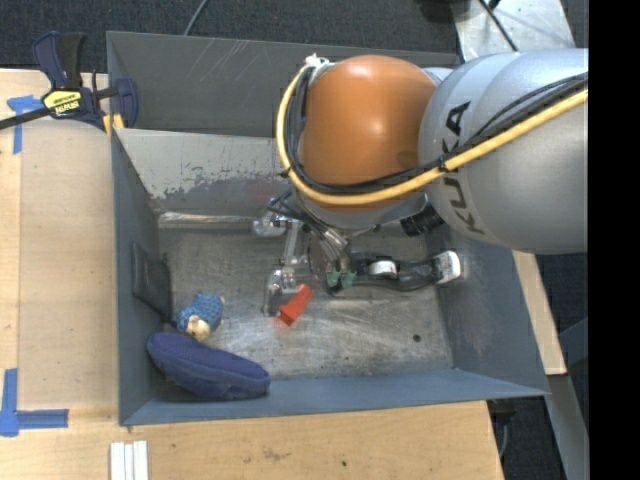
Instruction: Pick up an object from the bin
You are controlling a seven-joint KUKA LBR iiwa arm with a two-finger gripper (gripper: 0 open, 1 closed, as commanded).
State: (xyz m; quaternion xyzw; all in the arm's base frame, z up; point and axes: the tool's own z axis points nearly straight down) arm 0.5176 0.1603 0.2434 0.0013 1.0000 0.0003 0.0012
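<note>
**Gripper down on the bin floor, orange-red block at its tip**

Starting at the left of the bin (pixel 130 298), a dark flat piece (pixel 150 280) is seen leaning against the left wall. In the near-left corner a dark blue pouch (pixel 207 366) is lying, rounded and slumped. A small blue and tan thing (pixel 200 314) is tucked just beyond it, touching or nearly so.

Now to the middle of the floor, where an orange-red block (pixel 292 306) is found, well apart from the heap on the left. Its long axis runs from near-left to far-right, with the broader end pointed at the near-left.

The gripper (pixel 284 290) is brought right down onto that block, and its metal tip is seen just beside the block's left edge. Whether the claw is wide or narrow cannot be told, nor whether the block is gripped.

Above it, the wrist is capped by a rounded orange cover (pixel 365 118) ringed by a yellow cable. The silver arm (pixel 510 138) is stretched in from the right and angled steeply down. Just right of the gripper a black and white part (pixel 445 265) is seen. Whether that part belongs to the robot cannot be told.
</note>
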